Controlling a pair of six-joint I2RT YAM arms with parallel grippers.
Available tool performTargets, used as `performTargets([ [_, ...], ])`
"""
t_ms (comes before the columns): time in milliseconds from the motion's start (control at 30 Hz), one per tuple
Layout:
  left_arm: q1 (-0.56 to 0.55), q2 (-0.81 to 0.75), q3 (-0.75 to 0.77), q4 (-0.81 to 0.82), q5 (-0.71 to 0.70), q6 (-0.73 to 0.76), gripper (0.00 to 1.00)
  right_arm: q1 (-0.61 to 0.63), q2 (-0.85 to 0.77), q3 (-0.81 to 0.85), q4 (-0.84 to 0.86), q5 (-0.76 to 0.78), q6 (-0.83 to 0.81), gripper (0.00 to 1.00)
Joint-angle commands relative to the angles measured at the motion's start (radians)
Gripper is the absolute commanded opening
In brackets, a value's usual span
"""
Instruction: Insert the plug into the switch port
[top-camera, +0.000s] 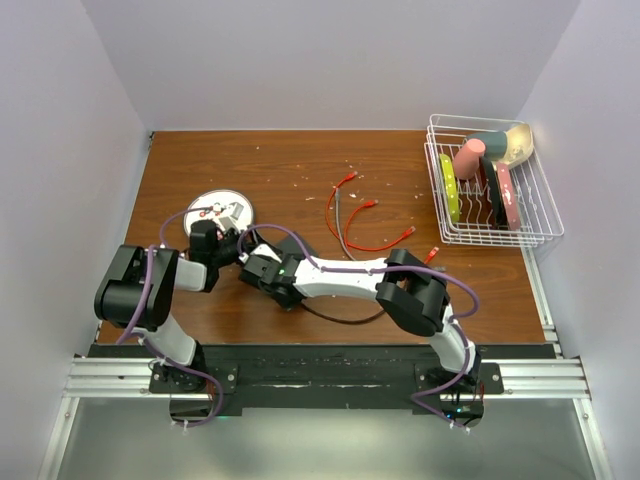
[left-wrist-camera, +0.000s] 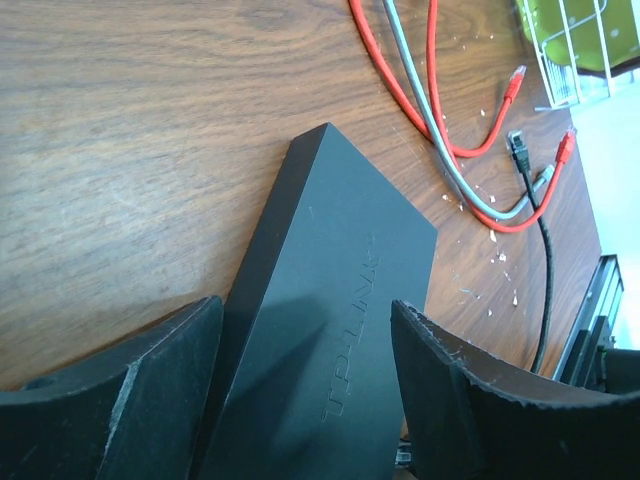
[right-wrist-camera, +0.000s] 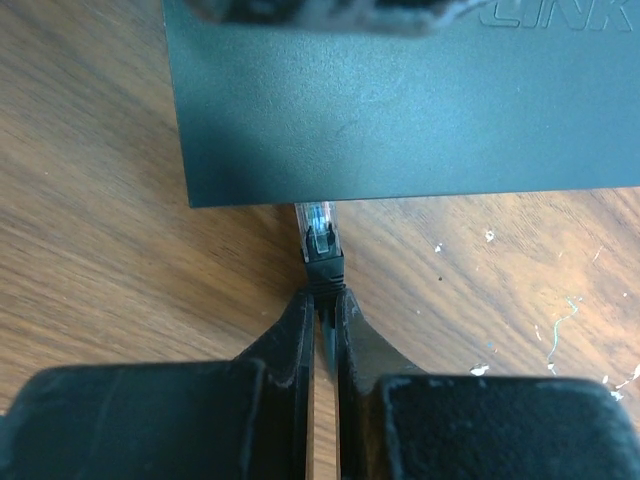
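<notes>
Status: small black clear-tipped plug (right-wrist-camera: 320, 238) sits pinched in the jaws of the right gripper (right-wrist-camera: 322, 300), nose at the edge of the flat matte-black switch (right-wrist-camera: 400, 100). Astride the switch, the left gripper (left-wrist-camera: 307, 310) has jaws wide; can't tell if they're squeezing. I'd keep the plug square and push slowly.

Enclosure: three plain, pale lavender-white walls, namely the back wall (top-camera: 330, 60), left wall (top-camera: 60, 150) and right wall (top-camera: 600, 90). The counter (top-camera: 300, 160) is dark brown wood-grain with white specks. Aluminium rails (top-camera: 320, 378) run along its near edge, above a grey floor (top-camera: 320, 440). Lighting is even and diffuse, with soft shadows.
</notes>
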Motion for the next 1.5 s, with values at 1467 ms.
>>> performTargets([
  [1467,0.087,0.148,-0.196,0.387,0.087,-0.23,0.44,0.045,-0.053,-0.136,-0.012,-0.045,0.032,0.0],
])
